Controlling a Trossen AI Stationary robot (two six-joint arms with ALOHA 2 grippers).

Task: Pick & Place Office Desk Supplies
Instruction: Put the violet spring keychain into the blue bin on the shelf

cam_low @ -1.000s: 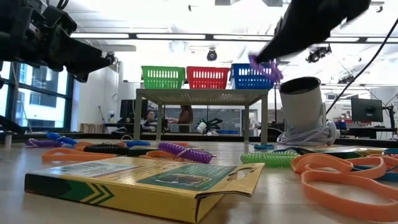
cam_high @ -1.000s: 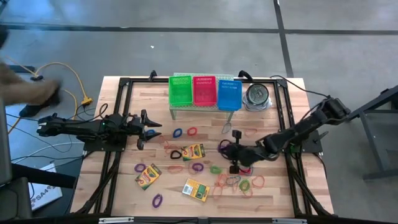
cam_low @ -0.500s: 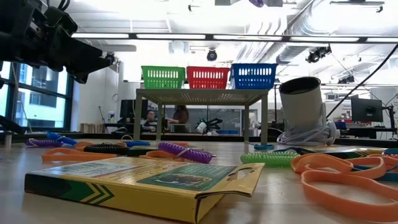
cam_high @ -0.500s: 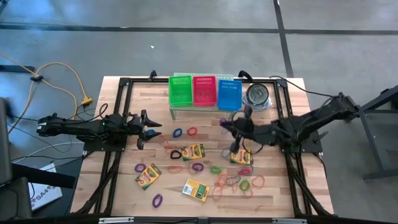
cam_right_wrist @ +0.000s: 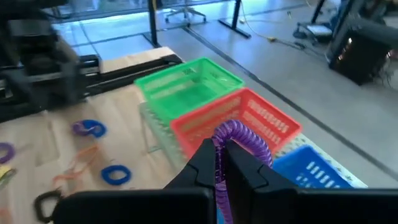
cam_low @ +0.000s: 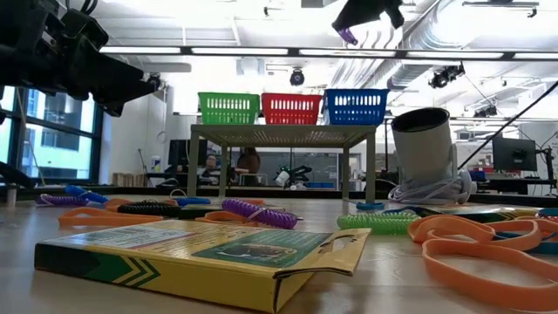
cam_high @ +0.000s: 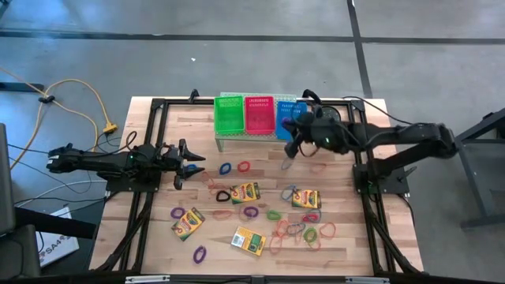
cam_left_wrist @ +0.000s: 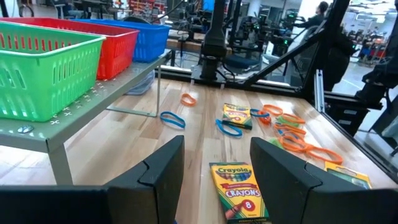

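My right gripper point(cam_high: 296, 140) hovers at the near edge of the blue basket point(cam_high: 289, 118), shut on a purple coiled rubber band point(cam_right_wrist: 239, 134); the low view shows the right gripper point(cam_low: 366, 13) high above the table. Beside the blue basket on the shelf stand the red basket point(cam_high: 259, 114) and the green basket point(cam_high: 230, 116). Crayon boxes point(cam_high: 245, 192), point(cam_high: 305, 198), point(cam_high: 188, 223) lie flat on the wood among scattered coloured bands point(cam_high: 304, 230). My left gripper point(cam_high: 185, 164) waits open at the table's left, level, with nothing between its fingers. My right gripper pinches the purple coiled band between its two fingers point(cam_right_wrist: 202, 163). Part of the coil point(cam_right_wrist: 245, 138) arches out past the fingertips and a strand point(cam_right_wrist: 221, 190) runs back between them. The fingers slant down from the table's right side. The band is lifted clear of the table.
A round silvery tin point(cam_high: 326, 120) stands right of the baskets' shelf point(cam_high: 237, 138). A black frame point(cam_high: 158, 106) runs around the tabletop. In the low view a crayon box point(cam_low: 200, 253) and orange bands point(cam_low: 488, 249) lie close to the near edge.
My right gripper has risen from the bands at the table's middle right and swung toward the far edge, to the blue basket, staying shut on the purple band, which has been lifted clear of the table. The wrist has rolled on the way.
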